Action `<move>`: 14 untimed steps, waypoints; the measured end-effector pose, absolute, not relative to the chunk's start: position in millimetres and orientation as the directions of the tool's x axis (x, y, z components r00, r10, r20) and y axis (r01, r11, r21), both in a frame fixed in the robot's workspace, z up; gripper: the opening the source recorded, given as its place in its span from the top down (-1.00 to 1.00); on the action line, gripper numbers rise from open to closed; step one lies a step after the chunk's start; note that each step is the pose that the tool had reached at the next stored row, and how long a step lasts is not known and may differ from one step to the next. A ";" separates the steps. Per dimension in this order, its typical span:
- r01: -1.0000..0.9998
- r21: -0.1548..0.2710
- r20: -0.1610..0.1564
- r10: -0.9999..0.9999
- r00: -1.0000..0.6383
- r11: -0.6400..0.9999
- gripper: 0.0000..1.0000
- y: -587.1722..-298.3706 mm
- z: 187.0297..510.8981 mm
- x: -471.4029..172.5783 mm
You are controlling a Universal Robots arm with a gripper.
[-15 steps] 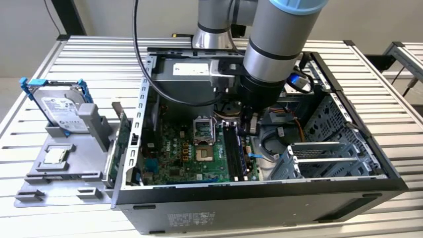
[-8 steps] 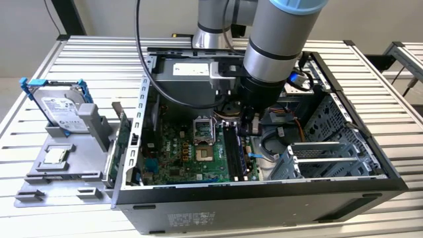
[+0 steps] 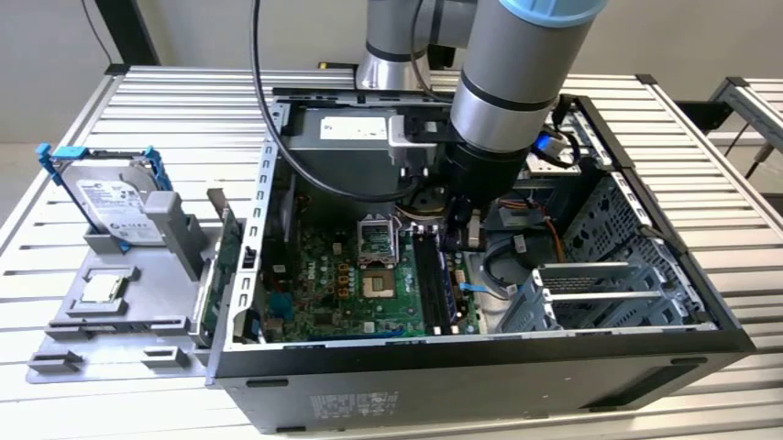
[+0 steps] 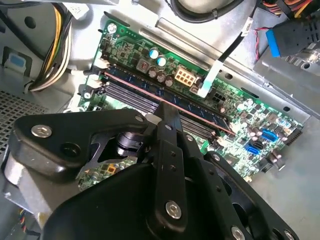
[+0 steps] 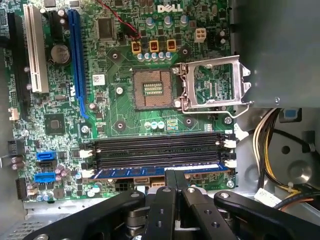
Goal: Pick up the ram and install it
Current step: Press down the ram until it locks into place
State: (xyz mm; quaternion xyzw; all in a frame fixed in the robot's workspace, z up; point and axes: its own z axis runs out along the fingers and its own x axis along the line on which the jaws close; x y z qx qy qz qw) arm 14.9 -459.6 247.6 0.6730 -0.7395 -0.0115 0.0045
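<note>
The ram (image 5: 160, 172) is a dark bluish stick standing in the outermost of the memory slots (image 5: 157, 150) on the green motherboard (image 5: 115, 120). In the second wrist view the ram (image 4: 200, 107) runs slantwise along the board. My gripper (image 5: 175, 175) is shut, with its two black fingers (image 5: 170, 187) pressed together side by side. The tips sit right at the middle of the ram's top edge; I cannot tell whether they touch it. In the exterior view the gripper (image 3: 456, 236) is down inside the open computer case (image 3: 490, 367), over the slots.
The open CPU socket (image 5: 154, 89) lies beside the slots. A silver hard drive in a blue bracket (image 3: 116, 197) and a green upright card (image 3: 220, 275) stand on the grey fixture (image 3: 123, 307), outside the case on the exterior view's left. A drive cage (image 3: 612, 293) and cables (image 3: 508, 261) crowd the arm.
</note>
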 end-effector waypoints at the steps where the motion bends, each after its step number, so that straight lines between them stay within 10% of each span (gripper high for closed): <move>1: -0.995 0.023 -0.009 -0.996 -0.094 0.094 1.00 -459.6 247.5 14.9; 14: -0.998 0.023 -0.007 -0.998 -0.064 0.064 1.00 -464.0 245.7 15.1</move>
